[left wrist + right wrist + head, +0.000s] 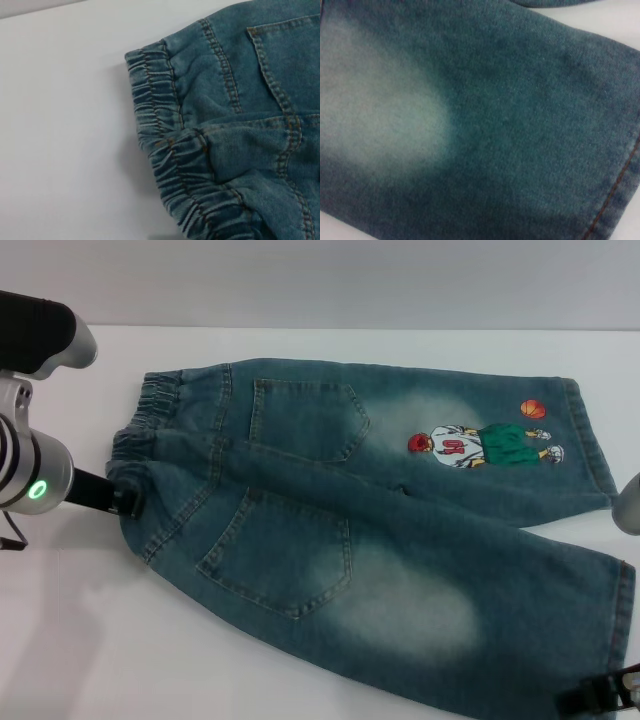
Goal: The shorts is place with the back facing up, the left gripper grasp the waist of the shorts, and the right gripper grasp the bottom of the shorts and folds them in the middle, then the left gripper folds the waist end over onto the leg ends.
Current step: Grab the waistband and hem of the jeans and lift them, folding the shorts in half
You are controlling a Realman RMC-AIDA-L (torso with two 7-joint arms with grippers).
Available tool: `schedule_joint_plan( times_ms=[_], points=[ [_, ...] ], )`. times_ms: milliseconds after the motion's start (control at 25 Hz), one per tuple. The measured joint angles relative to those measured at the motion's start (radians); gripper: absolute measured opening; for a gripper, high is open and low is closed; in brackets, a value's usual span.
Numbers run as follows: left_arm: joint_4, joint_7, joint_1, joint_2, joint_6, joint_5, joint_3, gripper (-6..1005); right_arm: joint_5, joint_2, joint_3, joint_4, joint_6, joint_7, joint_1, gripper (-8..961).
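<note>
Left hand (125, 502), a black claw on a white-and-silver arm, sits at nine o'clock against the ruffled waist (150, 430) of the faded blue denim shorts (380, 530), apparently pinching it. Right hand (600, 695) meets the near leg hem (615, 630) at five o'clock, its grip unclear. Shorts lie on the white surface (80, 640).
</note>
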Motion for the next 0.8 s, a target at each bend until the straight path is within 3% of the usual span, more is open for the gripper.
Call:
schedule_joint_plan(
  times_ms=[800],
  points=[
    [0.01,0.002,-0.005,-0.001,0.003,-0.003,0.01,230,0.015,0.001,-0.003,-0.008,-0.005,0.0,-0.01,689]
  ],
)
